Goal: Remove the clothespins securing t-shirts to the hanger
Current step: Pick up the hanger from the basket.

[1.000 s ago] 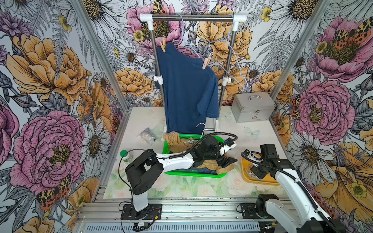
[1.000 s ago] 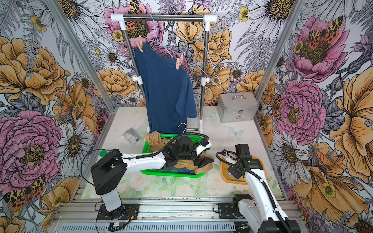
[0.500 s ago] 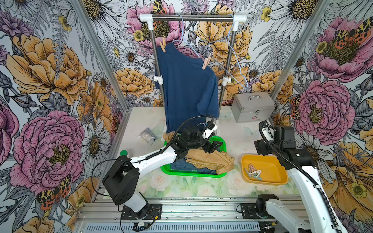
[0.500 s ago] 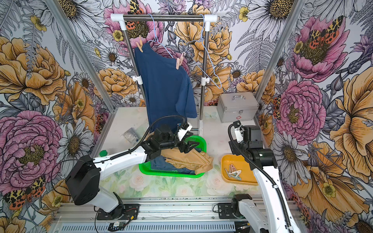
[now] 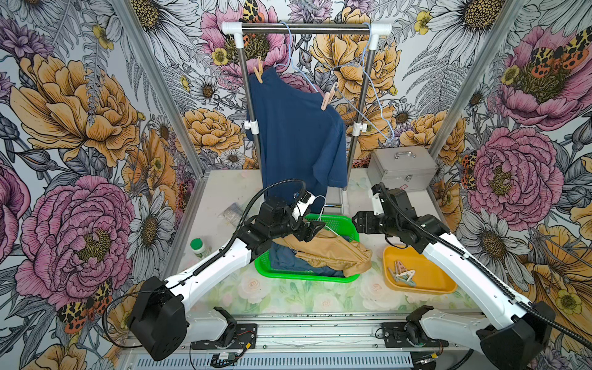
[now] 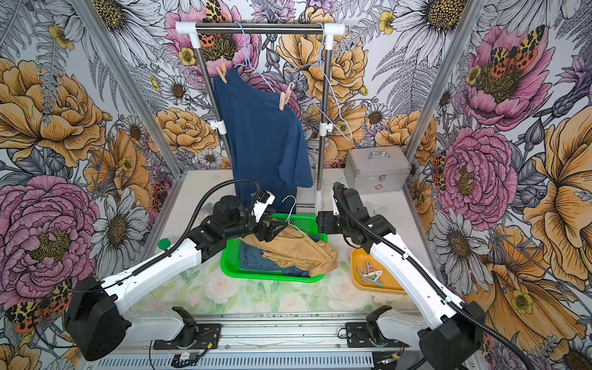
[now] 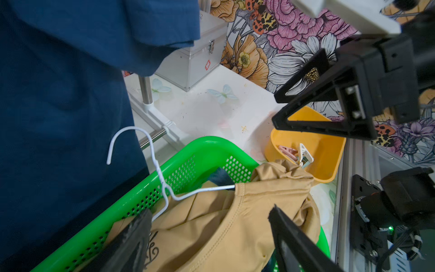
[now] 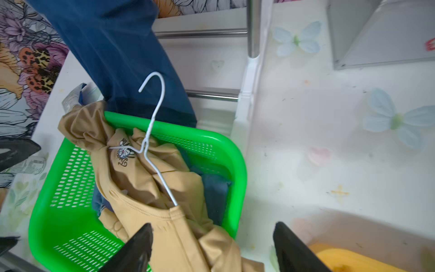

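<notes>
A navy t-shirt (image 5: 294,134) hangs from a blue wire hanger (image 5: 290,48) on the rack. Two peach clothespins pin it, one at the left shoulder (image 5: 258,74) and one at the right shoulder (image 5: 327,99). A tan t-shirt (image 5: 330,253) with a white hanger (image 7: 162,179) lies in the green basket (image 5: 339,221) on top of another navy shirt (image 5: 288,259). My left gripper (image 5: 310,232) (image 7: 208,212) hovers open over the tan shirt, holding nothing. My right gripper (image 5: 356,221) (image 8: 213,226) is open and empty above the basket's right edge. Several clothespins (image 5: 402,275) lie in the yellow tray (image 5: 439,282).
A silver case (image 5: 400,169) stands at the back right beside the rack's right post (image 5: 355,128). An empty blue hanger (image 5: 378,96) dangles off that end of the rail. A green-capped bottle (image 5: 199,247) and a crumpled packet (image 5: 232,211) lie left of the basket.
My right arm has lifted off the yellow tray and swung back and left, its jaws opening wider. My left arm has risen out of the basket and moved left and toward the rack.
</notes>
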{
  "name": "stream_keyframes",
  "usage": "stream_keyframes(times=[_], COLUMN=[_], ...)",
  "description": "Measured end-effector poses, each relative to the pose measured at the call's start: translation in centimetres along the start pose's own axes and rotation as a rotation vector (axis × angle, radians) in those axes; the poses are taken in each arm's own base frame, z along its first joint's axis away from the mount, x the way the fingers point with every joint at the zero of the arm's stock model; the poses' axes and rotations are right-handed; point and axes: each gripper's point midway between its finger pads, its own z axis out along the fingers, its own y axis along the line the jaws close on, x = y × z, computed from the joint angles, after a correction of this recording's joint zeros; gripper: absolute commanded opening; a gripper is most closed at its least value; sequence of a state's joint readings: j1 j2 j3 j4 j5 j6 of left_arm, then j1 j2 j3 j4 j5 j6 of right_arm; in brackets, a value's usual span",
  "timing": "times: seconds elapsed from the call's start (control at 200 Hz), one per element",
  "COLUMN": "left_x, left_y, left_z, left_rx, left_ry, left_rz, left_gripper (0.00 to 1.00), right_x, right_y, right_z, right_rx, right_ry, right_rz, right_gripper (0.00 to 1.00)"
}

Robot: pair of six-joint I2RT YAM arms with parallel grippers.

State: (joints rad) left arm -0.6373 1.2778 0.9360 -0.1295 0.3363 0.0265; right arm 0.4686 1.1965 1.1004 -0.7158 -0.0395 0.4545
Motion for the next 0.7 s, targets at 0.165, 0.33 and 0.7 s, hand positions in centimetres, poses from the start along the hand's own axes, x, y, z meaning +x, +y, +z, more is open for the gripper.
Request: stream_keyframes(times=[0.165,0.33,0.7], left_x=[2.0,2.5,2.4], left_y=[1.4,2.6,4.0], left_z=[-1.2,-2.6,-4.2], left_rx=[-0.039,-0.081,-0.129], left_ry=[0.046,0.043,0.028], left_rz=[-0.034,-0.074,-0.129], left_gripper=[0.8,0.8,0.8], right_x=[1.3,1.1,1.2], right_y=[2.4,5.2,9.8], right_z=[4.1,6.9,11.2], right_rx=[-0.132,-0.257,-0.444], right_ry=[0.03,0.024,0.01], right_rz=[0.005,-0.019,-0.073], right_gripper=[0.76,0.69,0.59])
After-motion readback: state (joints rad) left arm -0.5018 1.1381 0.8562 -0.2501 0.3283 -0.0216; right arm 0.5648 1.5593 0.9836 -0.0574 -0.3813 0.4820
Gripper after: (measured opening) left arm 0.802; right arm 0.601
